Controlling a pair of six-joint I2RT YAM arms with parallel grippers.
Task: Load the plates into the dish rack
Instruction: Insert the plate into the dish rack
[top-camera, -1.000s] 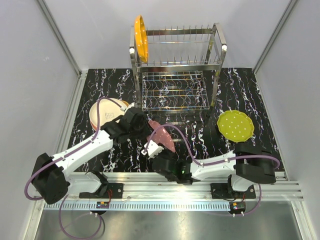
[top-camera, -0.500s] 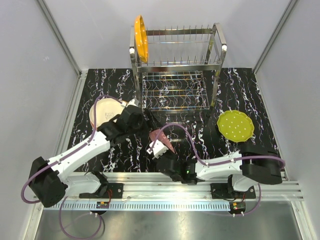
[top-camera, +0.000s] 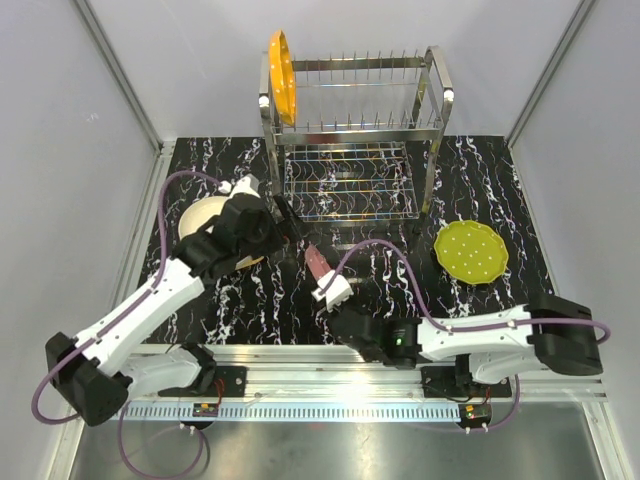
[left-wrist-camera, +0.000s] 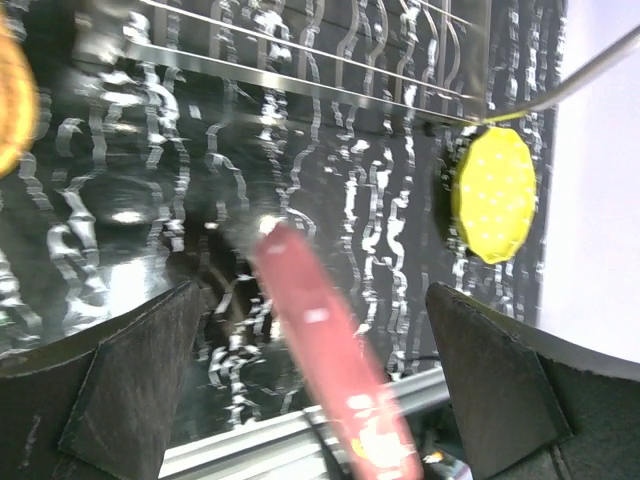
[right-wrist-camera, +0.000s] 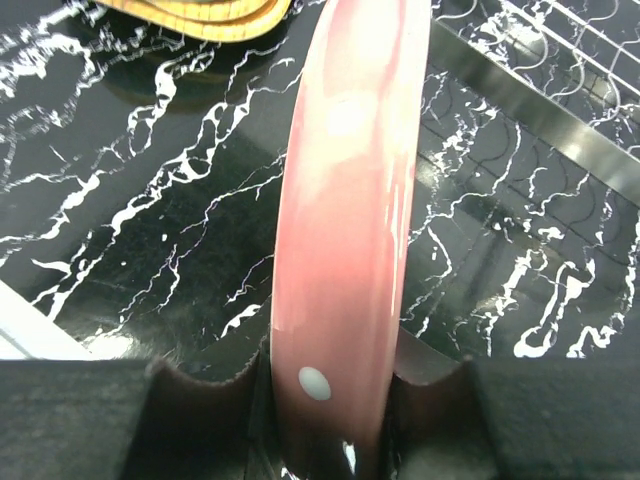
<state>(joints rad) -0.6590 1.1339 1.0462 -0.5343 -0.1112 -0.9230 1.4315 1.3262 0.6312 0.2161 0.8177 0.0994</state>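
The right claw (top-camera: 323, 274) is pinching the pink round plate (right-wrist-camera: 350, 200) by its rim. The plate stands on edge between the pads, and the right wrist view shows it edge-on. It sits over the middle of the black white-veined marble table (top-camera: 500, 170), in front of the tall shiny steel-wire dish rack (top-camera: 350, 130) and outside it. I cannot tell whether the plate touches the table.

The left claw (top-camera: 288, 220) is spread wide and holds nothing. Its dark fingers (left-wrist-camera: 130, 390) stand far apart at the sides of its wrist view, with the pink plate in sight between them and farther off. This claw hangs near the rack's lower left corner, just beside the cream and tan round plates (top-camera: 200, 214), which lie flat on the left of the table, partly under the left arm.

An orange round plate (top-camera: 282, 72) stands upright among the prongs at the left end of the rack's upper tier. A lime-green round plate with white dots (top-camera: 471, 250) lies flat on the right of the table, well apart from both claws.
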